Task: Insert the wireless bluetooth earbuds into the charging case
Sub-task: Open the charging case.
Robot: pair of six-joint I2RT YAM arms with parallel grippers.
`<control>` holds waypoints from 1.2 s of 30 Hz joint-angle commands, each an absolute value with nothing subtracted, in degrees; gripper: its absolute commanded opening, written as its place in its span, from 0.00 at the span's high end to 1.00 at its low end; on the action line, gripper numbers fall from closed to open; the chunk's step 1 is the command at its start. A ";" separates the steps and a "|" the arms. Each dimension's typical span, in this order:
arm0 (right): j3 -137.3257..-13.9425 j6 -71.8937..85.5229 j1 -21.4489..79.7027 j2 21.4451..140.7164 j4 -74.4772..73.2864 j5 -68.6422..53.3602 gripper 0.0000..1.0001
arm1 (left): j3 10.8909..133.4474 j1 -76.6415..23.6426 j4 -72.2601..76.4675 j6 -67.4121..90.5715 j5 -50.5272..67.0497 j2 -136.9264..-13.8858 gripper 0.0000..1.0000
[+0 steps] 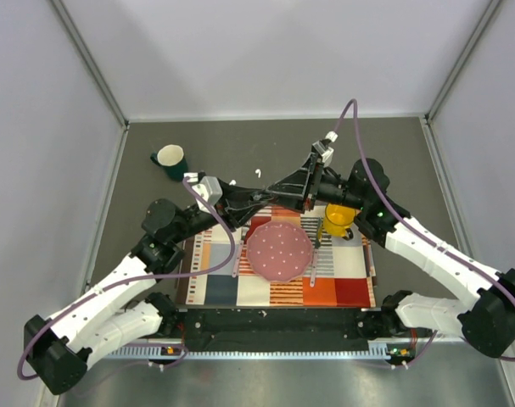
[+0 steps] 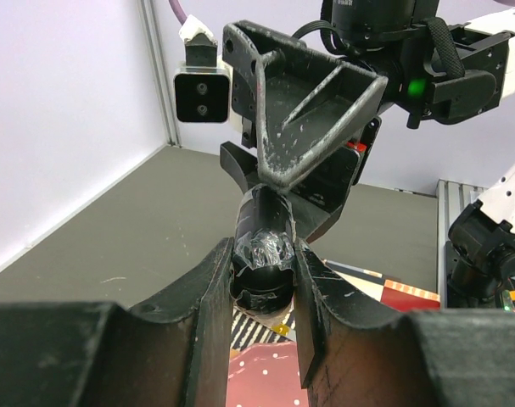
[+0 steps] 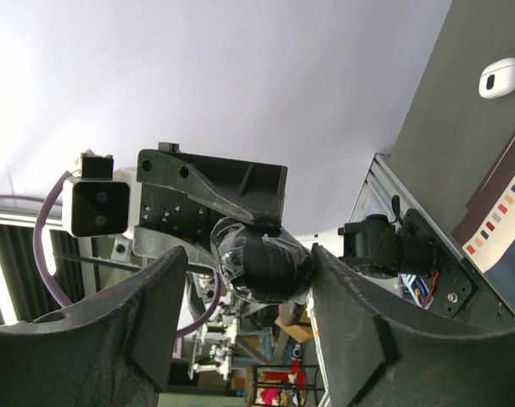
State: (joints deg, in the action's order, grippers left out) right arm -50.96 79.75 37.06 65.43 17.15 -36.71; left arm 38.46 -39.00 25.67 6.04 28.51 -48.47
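While my left hand [image 2: 265, 264] pinches the black oval thing [image 2: 263, 227] and my right hand [image 3: 249, 263] stands spread around it, one careless tug may drop it.

Plain white walls [image 1: 265, 51] enclose the dark grey table [image 1: 240, 144] behind and on both sides, metal posts [image 1: 92, 64] rising at its far corners. Soft, even light falls across the table.
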 commanded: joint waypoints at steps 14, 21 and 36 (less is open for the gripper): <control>-50.19 81.47 37.18 64.51 23.55 -36.21 0.90 | 36.92 -39.20 30.40 9.30 29.19 -46.85 0.90; -48.16 85.51 37.27 64.60 30.67 -36.21 1.00 | 33.49 -39.20 40.07 16.25 25.58 -47.20 0.37; -46.67 87.80 37.27 64.78 33.66 -36.56 1.00 | 30.59 -39.20 51.41 19.25 24.17 -49.92 0.31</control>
